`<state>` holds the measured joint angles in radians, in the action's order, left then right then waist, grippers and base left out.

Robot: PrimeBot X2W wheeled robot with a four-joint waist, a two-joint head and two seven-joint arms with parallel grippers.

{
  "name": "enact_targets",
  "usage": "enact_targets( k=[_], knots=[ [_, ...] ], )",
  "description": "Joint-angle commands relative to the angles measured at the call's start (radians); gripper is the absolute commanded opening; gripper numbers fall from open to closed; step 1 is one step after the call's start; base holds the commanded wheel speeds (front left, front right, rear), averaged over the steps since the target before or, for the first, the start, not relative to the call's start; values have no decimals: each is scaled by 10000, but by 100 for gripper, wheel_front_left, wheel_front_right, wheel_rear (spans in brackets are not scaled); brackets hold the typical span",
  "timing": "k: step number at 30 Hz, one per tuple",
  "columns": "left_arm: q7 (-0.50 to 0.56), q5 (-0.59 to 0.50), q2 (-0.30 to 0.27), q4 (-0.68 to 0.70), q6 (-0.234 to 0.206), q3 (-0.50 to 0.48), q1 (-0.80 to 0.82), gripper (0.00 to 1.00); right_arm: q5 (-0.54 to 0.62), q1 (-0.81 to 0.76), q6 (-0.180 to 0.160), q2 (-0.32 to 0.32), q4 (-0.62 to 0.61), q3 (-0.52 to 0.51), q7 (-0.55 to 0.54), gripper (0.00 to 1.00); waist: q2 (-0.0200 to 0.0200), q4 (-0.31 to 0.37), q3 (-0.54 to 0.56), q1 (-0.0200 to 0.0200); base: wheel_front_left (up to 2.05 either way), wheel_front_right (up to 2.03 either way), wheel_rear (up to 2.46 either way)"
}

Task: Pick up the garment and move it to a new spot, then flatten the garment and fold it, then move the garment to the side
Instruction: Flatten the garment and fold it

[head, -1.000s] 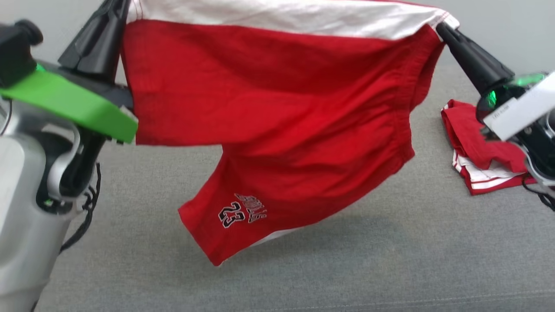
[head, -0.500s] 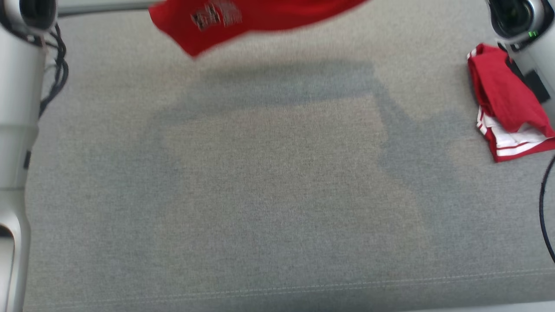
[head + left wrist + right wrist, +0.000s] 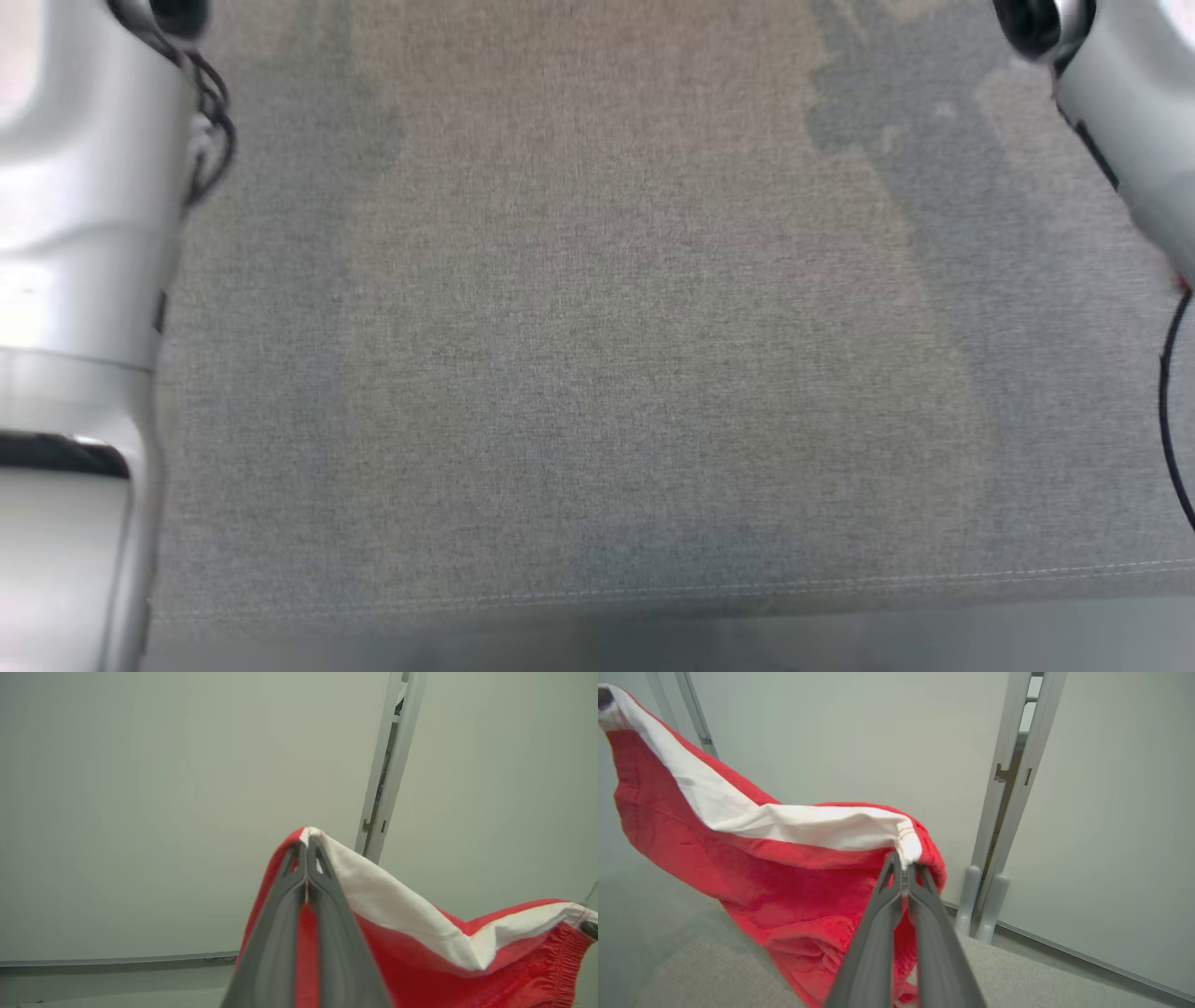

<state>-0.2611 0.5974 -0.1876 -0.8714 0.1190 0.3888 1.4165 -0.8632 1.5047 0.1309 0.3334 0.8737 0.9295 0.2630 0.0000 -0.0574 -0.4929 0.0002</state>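
The garment is a pair of red shorts with a white band [image 3: 420, 933], and it hangs in the air stretched between my two grippers. My left gripper [image 3: 307, 845] is shut on one white-edged corner of it. My right gripper [image 3: 905, 867] is shut on the opposite corner, with the red cloth [image 3: 752, 877] sagging below and to the left of the fingers. In the right wrist view the far corner at the upper left is pinched by the other gripper's dark tip [image 3: 605, 695]. In the head view my pale left forearm [image 3: 75, 280] and right forearm [image 3: 1120, 121] frame the picture.
A grey fabric surface [image 3: 597, 373] spreads below, with a stitched front edge [image 3: 840, 581] near the bottom. Pale wall panels [image 3: 140, 812] and a grey upright post [image 3: 1008, 788] stand behind. A black cable [image 3: 1167, 411] hangs at the right.
The head camera has tilted down, so the hanging garment has left its picture and only a sliver of the folded red clothes still shows at the right. Both grippers keep their hold on the garment.
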Motion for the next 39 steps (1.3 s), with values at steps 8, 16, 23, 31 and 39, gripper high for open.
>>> enact_targets(
  k=[8, 16, 23, 31, 39],
  knots=[
    [-27, -63, 788, 1000, 105, -1098, -2373, 0, -857, -1398, -3, 1087, -1506, 913, 37, 0, 0, -392, -1145, -2, 0, 0, 0],
    [-27, -780, 1137, 3451, 122, -1472, -6078, 0, -665, -3931, -3, 2439, -4193, 633, 39, 0, 0, -394, -715, -2, 0, 0, 0],
    [-28, -903, 617, 4575, 79, -1541, -8445, 0, -587, -6081, -5, 2920, -5512, 115, 39, 0, 0, -213, -27, -2, 0, 0, 0],
    [855, -398, 148, 5739, -231, -1690, -10736, 0, -745, -7962, -5, 3358, -5928, 116, 38, 0, 0, -217, 981, -2, 0, 0, 0],
    [2196, 35, -146, 7288, -705, -1508, -12863, 0, -768, -9344, -6, 3433, -5641, 209, 38, 0, 0, -229, 2077, -2, 0, 0, 0]
  ],
)
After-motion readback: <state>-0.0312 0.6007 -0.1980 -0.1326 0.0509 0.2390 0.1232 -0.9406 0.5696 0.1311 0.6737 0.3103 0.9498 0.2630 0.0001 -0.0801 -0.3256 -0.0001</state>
